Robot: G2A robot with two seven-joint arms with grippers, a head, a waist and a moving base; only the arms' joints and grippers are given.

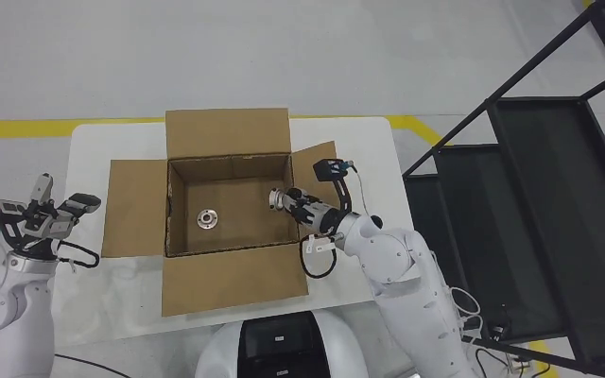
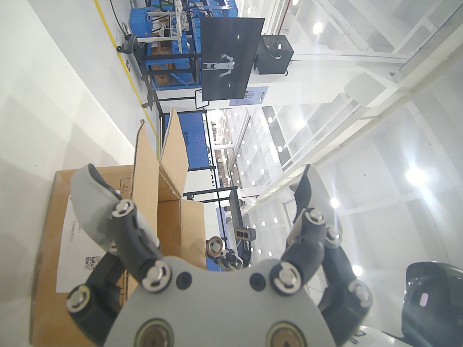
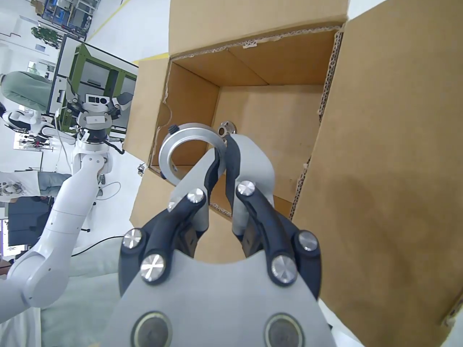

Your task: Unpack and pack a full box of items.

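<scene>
At the desk's (image 1: 369, 142) left edge, the left gripper (image 2: 195, 182) hangs wide open, holding nothing. In the middle sits the box (image 1: 227, 132), flaps spread, a small flanged part (image 1: 206, 219) on its floor. Over its right side, the right gripper (image 3: 221, 153) pinches a metal ring (image 3: 165, 153).

The right gripper (image 3: 222, 148) has its grey fingers (image 3: 249, 160) over one side of the silver metal ring (image 3: 167, 155). Behind them, a small flanged metal piece (image 3: 226, 127) on the floor of the brown cardboard box (image 3: 191, 102) shows only in part. The box's right-hand flap (image 3: 390, 146) runs off the picture's edge. A finger (image 2: 94, 200) of the left gripper (image 2: 195, 173) covers part of the box's white label (image 2: 72, 240).
</scene>
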